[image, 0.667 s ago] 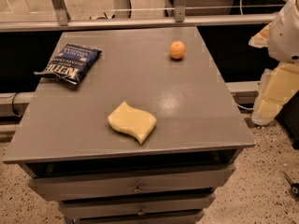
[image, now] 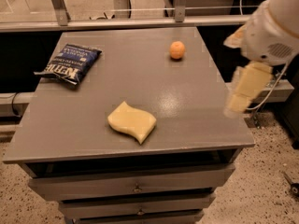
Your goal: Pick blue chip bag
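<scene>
The blue chip bag (image: 70, 63) lies flat at the far left corner of the grey table (image: 201, 125); a yellow sponge (image: 132, 121) lies near the front edge; a small orange ball (image: 177, 50) sits at the back; the gripper (image: 239, 97) hangs beyond the table's right edge, well apart from the bag; it is fully open.

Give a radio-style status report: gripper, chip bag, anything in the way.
Gripper at table right edge. Blue chip bag flat, far-left, untouched. Sponge, orange ball apart from it.
</scene>
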Robot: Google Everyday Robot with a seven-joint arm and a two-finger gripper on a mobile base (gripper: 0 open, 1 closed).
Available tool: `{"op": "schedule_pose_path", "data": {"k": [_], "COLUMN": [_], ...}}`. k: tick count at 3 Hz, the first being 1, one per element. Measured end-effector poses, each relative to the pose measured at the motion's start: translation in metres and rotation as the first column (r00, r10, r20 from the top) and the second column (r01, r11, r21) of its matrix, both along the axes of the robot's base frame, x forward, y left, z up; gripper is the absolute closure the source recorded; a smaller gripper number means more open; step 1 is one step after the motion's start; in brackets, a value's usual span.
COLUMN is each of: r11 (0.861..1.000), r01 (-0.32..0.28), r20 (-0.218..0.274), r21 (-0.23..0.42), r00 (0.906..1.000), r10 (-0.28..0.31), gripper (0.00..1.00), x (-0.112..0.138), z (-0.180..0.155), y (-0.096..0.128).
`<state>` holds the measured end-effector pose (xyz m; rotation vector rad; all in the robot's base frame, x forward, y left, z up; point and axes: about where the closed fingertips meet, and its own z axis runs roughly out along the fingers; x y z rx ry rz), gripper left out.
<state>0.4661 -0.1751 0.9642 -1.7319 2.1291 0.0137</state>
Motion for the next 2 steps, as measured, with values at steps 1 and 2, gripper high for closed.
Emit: {"op": "schedule_pose_path", "data": {"k": [1, 2], "r11": [0.988, 0.961], "r01": [-0.099, -0.165], "r20": [0.031, 0.06], "r21": [0.122, 0.22], "r00": [0.9949, 0.986], "r10": [0.096, 0.155], "gripper": [0.0, 0.0], "x": [0.044, 0.073], "z": [-0.014, -0.018], "y": [0.07, 0.131]}}
